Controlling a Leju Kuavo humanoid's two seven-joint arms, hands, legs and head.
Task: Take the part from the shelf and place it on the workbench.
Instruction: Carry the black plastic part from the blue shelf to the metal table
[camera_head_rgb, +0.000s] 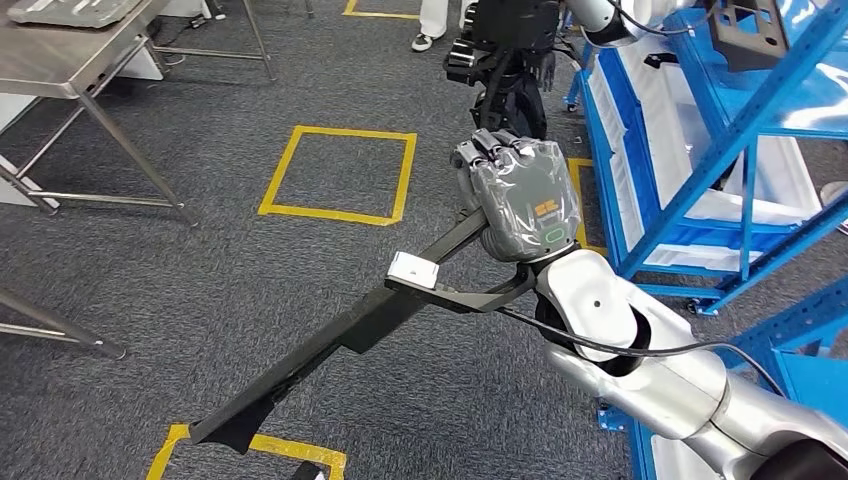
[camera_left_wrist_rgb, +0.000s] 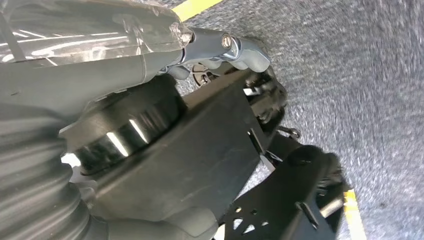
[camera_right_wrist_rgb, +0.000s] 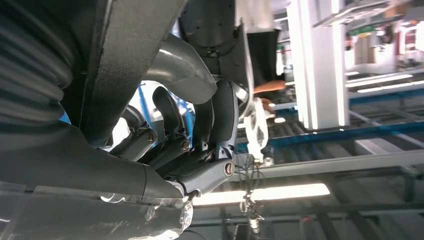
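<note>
Long black angular part (camera_head_rgb: 330, 345), white wrist camera in front of it, slanting above carpet

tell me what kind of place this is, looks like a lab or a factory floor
Most likely a factory-style workshop or robot test floor. Blue steel shelving stands on the right, yellow taped squares mark the grey carpet, and a metal workbench sits at upper left. The right hand holds a long black part.

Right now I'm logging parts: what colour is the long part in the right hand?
Black part, best in head view.
</note>
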